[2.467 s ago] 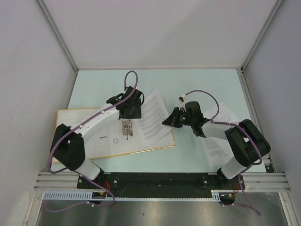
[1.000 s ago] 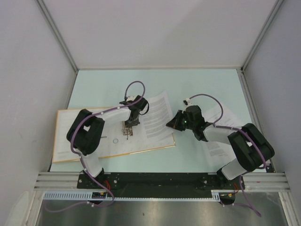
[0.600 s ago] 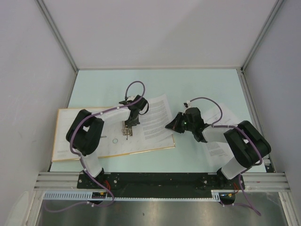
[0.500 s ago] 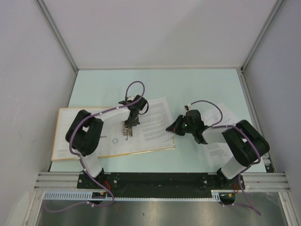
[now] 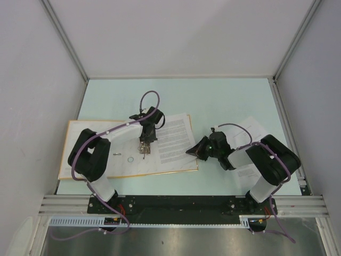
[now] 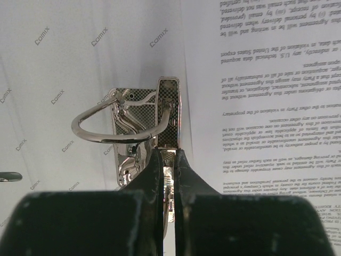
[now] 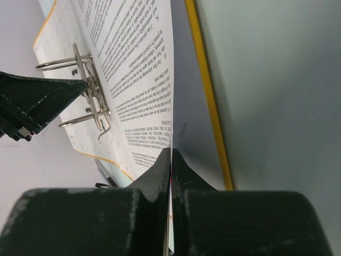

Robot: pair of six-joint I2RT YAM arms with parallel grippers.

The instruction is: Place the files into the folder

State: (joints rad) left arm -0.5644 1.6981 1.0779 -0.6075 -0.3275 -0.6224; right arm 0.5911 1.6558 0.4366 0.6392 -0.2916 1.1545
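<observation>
Left of the left claw (image 5: 145,140), finds the folder (image 5: 80,160) open flat on the bench (image 5: 213,96), cream inside up. Pinches the checkered lever (image 6: 168,114) of the ring clip with that claw, all but closed, metal between the fingers. Shows a ring (image 6: 121,140) arching just ahead and to its left. Right of that claw, meets the printed sheet (image 5: 173,141) lying over the folder's right half, beside the rings and apparently not yet threaded on. Probably handles light, thin and floppy, creases or tears easily, and slides on smooth board. Best taken by an edge, low and gently. Grips just so with the right claw (image 5: 193,152), clamped flat on the sheet's outer edge, with the folder's yellow rim just beside it. Right of and beneath that arm, shows more sheets (image 5: 248,128) on the bench.
</observation>
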